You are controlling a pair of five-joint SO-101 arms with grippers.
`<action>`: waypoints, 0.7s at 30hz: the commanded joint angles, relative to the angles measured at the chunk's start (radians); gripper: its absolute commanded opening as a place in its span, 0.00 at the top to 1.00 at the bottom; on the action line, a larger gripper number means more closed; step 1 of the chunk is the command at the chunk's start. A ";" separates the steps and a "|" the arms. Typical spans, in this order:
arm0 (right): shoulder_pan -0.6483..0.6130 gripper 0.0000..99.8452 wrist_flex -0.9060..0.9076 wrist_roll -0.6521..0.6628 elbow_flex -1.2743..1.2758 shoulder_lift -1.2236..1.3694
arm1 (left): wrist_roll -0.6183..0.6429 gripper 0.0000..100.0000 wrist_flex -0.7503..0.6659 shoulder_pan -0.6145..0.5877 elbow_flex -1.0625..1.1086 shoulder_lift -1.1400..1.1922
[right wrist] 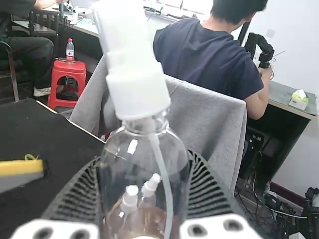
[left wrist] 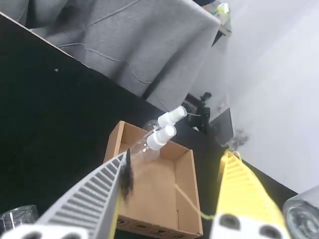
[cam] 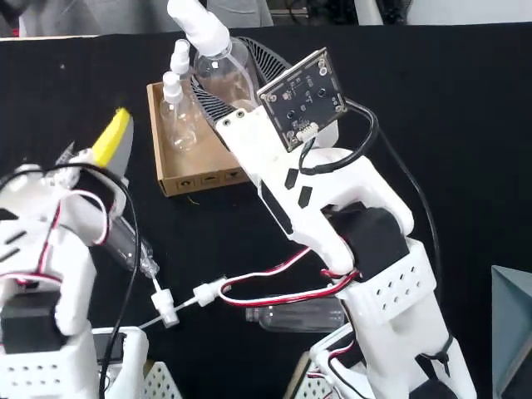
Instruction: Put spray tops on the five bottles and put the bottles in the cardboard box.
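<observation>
- Closed firmly on the held bottle [cam: 223, 66]: the right gripper [cam: 234, 83], ribbed fingers on either side of the clear body, white spray top [cam: 198, 23] already seated on the neck.
- Poised over the right-hand part of the cardboard box [cam: 199, 178], with the box floor showing beneath the bottle's base in the right wrist view.
- Long axis tilted rather than upright: spray top aimed up and away from the arm, base pointing down toward the box.
- Already standing inside, toward the box's left wall: two capped bottles [cam: 178, 116], close together, with free floor on the right.
- Nearer by far on the right arm's side, so probably a job for that arm alone: lower, straighten a little, then let go beside the pair without tipping them.
- Spread wide and holding nothing: the left gripper [cam: 116, 151], raised just off the box's left side, yellow finger uppermost.
- Left to do, judging by the bench [cam: 465, 125]: two loose spray tops [cam: 166, 312] with thin dip tubes lying near the front, a bare bottle [cam: 295, 317] on its side just beside them below the right arm, and another clear bottle [cam: 135, 249] lying partly hidden by the left arm.
</observation>
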 commanded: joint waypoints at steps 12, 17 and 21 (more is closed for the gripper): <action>0.025 0.99 -0.034 -0.006 -0.016 -0.021 | -0.008 0.73 -0.247 -0.005 0.364 -0.160; 0.002 0.99 -0.034 -0.006 -0.044 -0.021 | -0.005 0.73 -0.241 0.001 0.386 -0.158; -0.006 0.99 -0.034 0.000 -0.059 -0.018 | -0.005 0.73 -0.242 0.001 0.407 -0.160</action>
